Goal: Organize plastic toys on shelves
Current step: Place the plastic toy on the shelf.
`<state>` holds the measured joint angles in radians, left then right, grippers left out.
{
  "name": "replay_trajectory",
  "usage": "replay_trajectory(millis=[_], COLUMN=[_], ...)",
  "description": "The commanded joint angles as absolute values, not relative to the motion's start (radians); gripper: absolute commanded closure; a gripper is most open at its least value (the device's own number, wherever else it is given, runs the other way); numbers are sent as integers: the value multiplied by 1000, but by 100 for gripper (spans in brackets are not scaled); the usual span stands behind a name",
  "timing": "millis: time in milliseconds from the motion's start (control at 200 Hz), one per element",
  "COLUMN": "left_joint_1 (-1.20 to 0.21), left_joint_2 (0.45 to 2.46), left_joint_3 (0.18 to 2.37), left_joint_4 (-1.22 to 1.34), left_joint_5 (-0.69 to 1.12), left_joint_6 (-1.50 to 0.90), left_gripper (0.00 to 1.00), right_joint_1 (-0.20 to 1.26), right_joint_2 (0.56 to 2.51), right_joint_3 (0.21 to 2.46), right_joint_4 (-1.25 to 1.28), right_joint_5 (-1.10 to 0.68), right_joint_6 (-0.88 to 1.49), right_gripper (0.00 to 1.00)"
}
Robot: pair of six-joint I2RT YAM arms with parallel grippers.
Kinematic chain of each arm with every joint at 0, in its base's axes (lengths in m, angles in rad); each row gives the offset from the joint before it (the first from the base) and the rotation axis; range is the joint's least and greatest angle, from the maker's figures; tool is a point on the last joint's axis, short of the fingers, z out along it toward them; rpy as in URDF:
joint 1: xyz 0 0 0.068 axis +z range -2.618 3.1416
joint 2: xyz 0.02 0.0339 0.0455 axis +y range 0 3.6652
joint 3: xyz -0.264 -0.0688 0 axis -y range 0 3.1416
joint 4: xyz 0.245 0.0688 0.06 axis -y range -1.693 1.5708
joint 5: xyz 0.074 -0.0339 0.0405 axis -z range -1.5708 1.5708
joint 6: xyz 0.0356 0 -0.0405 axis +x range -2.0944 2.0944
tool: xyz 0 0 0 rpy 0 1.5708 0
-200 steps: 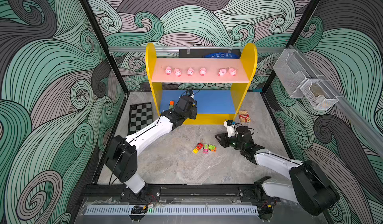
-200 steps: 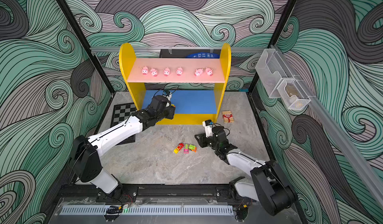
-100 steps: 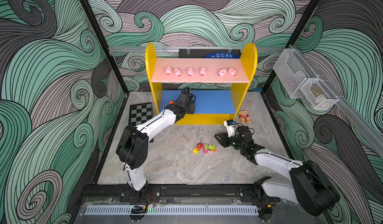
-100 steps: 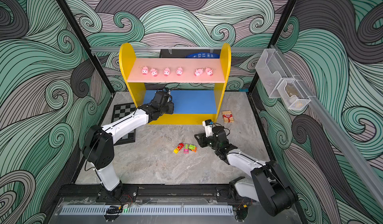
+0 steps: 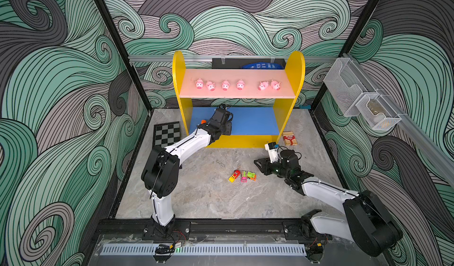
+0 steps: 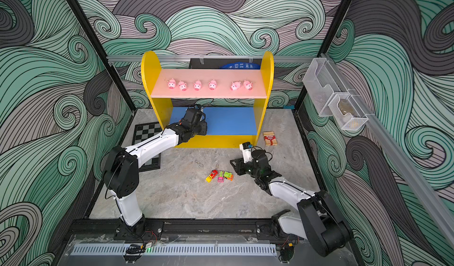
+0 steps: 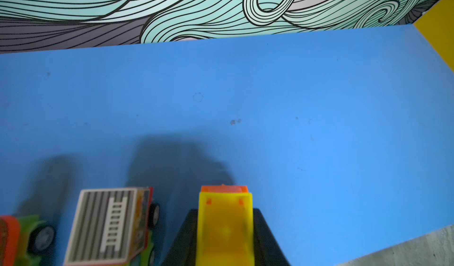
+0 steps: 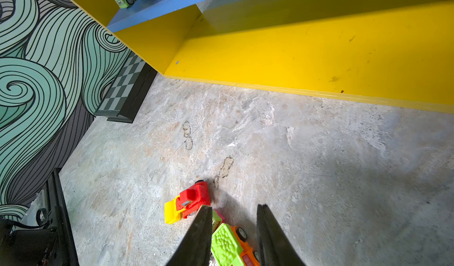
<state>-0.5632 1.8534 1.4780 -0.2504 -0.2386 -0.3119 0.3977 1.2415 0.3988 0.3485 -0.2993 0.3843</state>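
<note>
The left arm has pushed further in under the pink upper board (image 5: 235, 76) over the last second, its elbow swinging up toward the shelves (image 5: 178, 80). The left gripper (image 7: 226, 212) now hangs over the blue lower board (image 7: 294, 92), clenched on a yellow vehicle (image 7: 224, 230) with an orange end. Whether the wheels already touch the board I cannot tell. To my eye this is the setting-down step, with only the release left.

Just beside that gripper, on its left, two vehicles are already parked on the blue board: a ladder-topped truck (image 7: 108, 225) and, beyond it, a green one (image 7: 29, 230). Ahead of the fingertips the board runs bare to the back wall. The ladder truck sits close, so opening jaws could nudge it.

The right arm has not stirred. The right gripper (image 8: 233, 210) hovers low over the stone floor (image 5: 208, 193), jaws parted, with a green truck (image 8: 226, 247) showing between them. A pink car (image 8: 218, 215) and a red-and-yellow bulldozer (image 8: 191, 200) lie just past its tips. These three are huddled together, which may make a clean pinch awkward.

Six pigs (image 5: 225, 85) stand in a row on the pink board, well above both grippers. A checkerboard (image 5: 167, 133) lies to the left of the left gripper, and a card box (image 5: 289, 138) sits near the right one.
</note>
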Motion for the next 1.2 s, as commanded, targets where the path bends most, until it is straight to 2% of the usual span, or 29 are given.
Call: replay_trajectory(millis=[0, 325, 390, 465, 595, 901, 1196], left_joint_1=[-555, -551, -551, -551, -551, -551, -551], left_joint_2=[1880, 1920, 1921, 1918, 1915, 1893, 1817], left_joint_3=[1523, 1555, 1557, 1558, 1562, 1577, 1568], left_joint_4=[-250, -268, -272, -272, -270, -274, -286], left_joint_5=[-254, -254, -252, -252, -244, -232, -217], left_joint_6=[-322, -324, -329, -328, -318, -310, -293], left_gripper=[76, 74, 71, 61, 55, 48, 46], right_joint_1=[393, 394, 394, 394, 394, 394, 394], right_joint_2=[1244, 1244, 1245, 1246, 1247, 1252, 1253], right_joint_3=[405, 405, 405, 405, 405, 405, 406], right_joint_4=[362, 362, 362, 362, 362, 362, 361], right_joint_5=[-316, -321, -321, -320, -321, -325, -330], right_joint_6=[384, 385, 385, 385, 383, 385, 385], right_gripper=[65, 65, 65, 65, 65, 65, 65])
